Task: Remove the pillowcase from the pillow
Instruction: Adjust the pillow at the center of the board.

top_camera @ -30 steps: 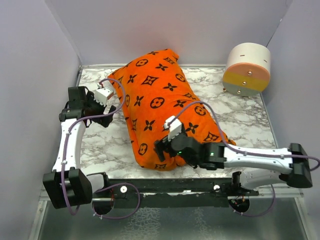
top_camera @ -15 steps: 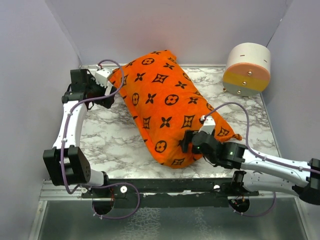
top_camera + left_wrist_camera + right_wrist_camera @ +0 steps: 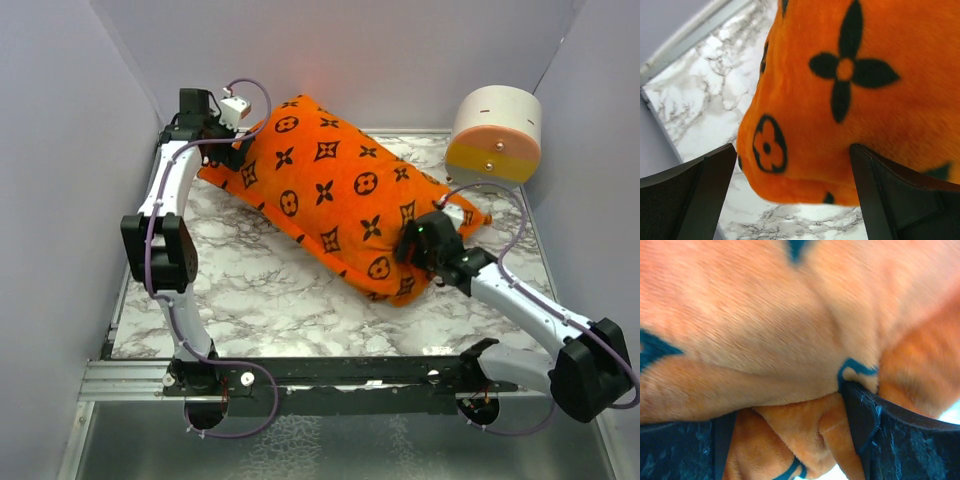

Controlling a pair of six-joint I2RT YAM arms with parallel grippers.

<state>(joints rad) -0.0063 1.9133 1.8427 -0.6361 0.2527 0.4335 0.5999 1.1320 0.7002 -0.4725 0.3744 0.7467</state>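
The orange pillowcase (image 3: pixel 340 195) with black flower marks lies slantwise on the marble table (image 3: pixel 250 290), stuffed full. The pillow is hidden inside it. My left gripper (image 3: pixel 238 150) is at the far left corner and stands open; in the left wrist view that corner of the pillowcase (image 3: pixel 840 90) sits between the wide-apart fingers of the left gripper (image 3: pixel 792 152), above the table. My right gripper (image 3: pixel 412 258) is at the near right end. In the right wrist view its jaws stand wide, and the right gripper (image 3: pixel 787 412) has folds of the pillowcase (image 3: pixel 765 315) bunched between them.
A white, orange and yellow cylinder (image 3: pixel 493 137) stands at the back right corner. Grey walls (image 3: pixel 70 150) close in the table on the left, back and right. A metal rail (image 3: pixel 330 372) with the arm bases runs along the near edge.
The pillowcase has swung and shifted toward the back right. My left arm has reached to the far left corner. My right arm has moved right, and its jaws have narrowed slightly.
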